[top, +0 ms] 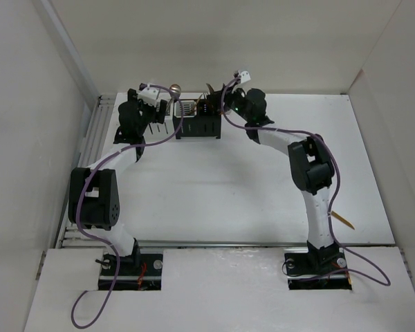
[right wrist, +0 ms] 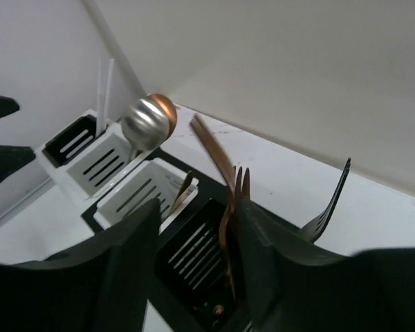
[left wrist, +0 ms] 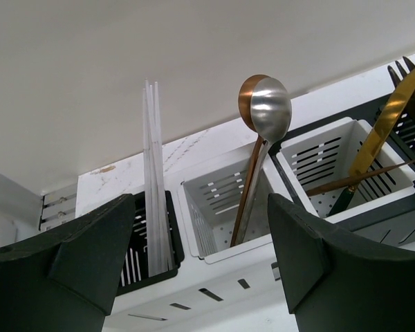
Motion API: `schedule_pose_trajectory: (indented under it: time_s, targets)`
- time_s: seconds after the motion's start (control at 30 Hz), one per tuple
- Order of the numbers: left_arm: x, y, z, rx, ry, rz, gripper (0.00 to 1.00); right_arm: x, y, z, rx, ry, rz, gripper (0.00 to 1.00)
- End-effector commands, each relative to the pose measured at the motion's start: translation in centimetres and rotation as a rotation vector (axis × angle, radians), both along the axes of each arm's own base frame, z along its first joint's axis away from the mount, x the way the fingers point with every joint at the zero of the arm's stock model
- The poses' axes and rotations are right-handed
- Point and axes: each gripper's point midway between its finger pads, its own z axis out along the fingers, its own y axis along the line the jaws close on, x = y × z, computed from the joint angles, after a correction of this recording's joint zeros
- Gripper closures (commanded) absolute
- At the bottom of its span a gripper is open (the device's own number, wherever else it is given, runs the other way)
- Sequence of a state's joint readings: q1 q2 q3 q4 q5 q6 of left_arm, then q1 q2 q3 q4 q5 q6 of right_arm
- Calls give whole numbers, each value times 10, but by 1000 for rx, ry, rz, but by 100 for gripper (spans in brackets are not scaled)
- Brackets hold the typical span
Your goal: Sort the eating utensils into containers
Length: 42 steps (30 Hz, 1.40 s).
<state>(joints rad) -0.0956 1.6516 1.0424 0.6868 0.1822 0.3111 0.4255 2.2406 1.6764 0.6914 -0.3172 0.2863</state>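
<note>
One slim gold utensil (top: 343, 220) lies flat on the surface (top: 214, 200) just beside the right arm, well apart from the caddies (top: 197, 128). It looks light, rigid and slick, with little height to catch, so a pinch across the handle near its middle seems safest. The right fingers (right wrist: 124, 249) stand apart around a copper fork (right wrist: 229, 207) in the black caddy (right wrist: 187, 256), not clamping it. The left fingers (left wrist: 90, 263) gape wide and empty before the spoons (left wrist: 266, 114).
</note>
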Motion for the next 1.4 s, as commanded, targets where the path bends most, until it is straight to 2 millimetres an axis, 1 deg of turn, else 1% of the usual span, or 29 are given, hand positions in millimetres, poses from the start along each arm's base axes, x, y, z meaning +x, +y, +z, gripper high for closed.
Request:
schedule_pose_trajectory:
  time_s: [0.0,0.07,0.1,0.13,0.17,0.2,0.23,0.27,0.3,0.33,0.4,0.43,0.47,0.5,0.53,0.57,0.63,0.67,0.7,0.73,0.77,0.83,0.9,0.93,1.03,1.1,1.13,1.2,1.37]
  targets:
    - [-2,-2,57,-13,-129,-12,26,-31,-9,86,51,-164,66,45]
    - [-2,-4,57,-13,-129,-23,26,-32,-27,93,44,-157,48,34]
    - [-3,-4,52,-13,-119,-23,26,-36,-33,87,28,-123,51,31]
    - [-5,-3,57,-13,-130,-23,26,-44,-43,110,34,-141,40,29]
    - [-6,-3,53,-13,-121,-23,26,-49,-51,115,25,-125,39,24]
    - [-6,-3,53,-13,-121,-23,26,-48,-68,105,-6,-36,11,14]
    - [-8,-3,59,-14,-133,-23,26,-57,-86,125,-9,-18,-30,11]
    - [-9,-5,54,-13,-123,-32,26,-58,-103,121,-26,44,-77,10]
    - [-11,-4,60,-14,-135,-32,26,-50,-143,116,-47,106,-202,8]
    - [-12,-5,56,-22,-129,-32,26,-67,-170,101,-88,235,-270,7]
    - [-18,-6,58,-24,-146,-43,26,-81,-221,73,-160,385,-415,2]
    - [-19,-6,57,-24,-149,-43,26,-104,-274,33,-232,596,-561,0]
    - [-21,-6,59,-33,-157,-43,26,-121,-302,15,-245,723,-653,0]
    - [-21,-6,62,-34,-167,-43,26,-139,-325,4,-149,862,-763,0]
    - [-24,-7,62,-34,-167,-53,26,-163,-354,-20,-88,992,-844,0]
    - [-24,-8,62,-44,-164,-53,26,-188,-358,-15,-5,1017,-889,0]
    - [-25,-10,62,-53,-174,-66,26,-211,-360,-22,292,1061,-1040,0]
    - [-25,-10,65,-54,-183,-66,26,-234,-361,-56,395,1122,-1117,0]
    - [-26,-12,69,-55,-201,-77,26,-248,-359,-37,641,1067,-1165,0]
    - [-27,-14,64,-53,-190,-91,26,-257,-360,-40,759,1057,-1200,0]
    - [-27,-14,68,-54,-205,-91,26,-274,-367,-65,834,1068,-1283,0]
    - [-30,-15,73,-66,-227,-92,24,-288,-373,-63,1030,1022,-1340,0]
    - [-33,-15,61,-83,-205,-93,24,-311,-387,-85,1014,1053,-1493,0]
    - [-36,-13,66,-84,-225,-81,24,-319,-389,-97,988,1091,-1552,0]
    - [-42,-8,57,-94,-211,-54,24,-332,-394,-130,986,1220,-1645,0]
    - [-43,-6,50,-94,-193,-44,24,-328,-383,-165,1017,1376,-1647,0]
    - [-42,-2,50,-93,-194,-35,24,-323,-380,-163,1036,1377,-1614,0]
    - [-42,3,50,-92,-194,-25,24,-322,-379,-183,996,1458,-1653,1]
    - [-33,13,58,-92,-210,2,24,-324,-385,-196,873,1543,-1751,32]
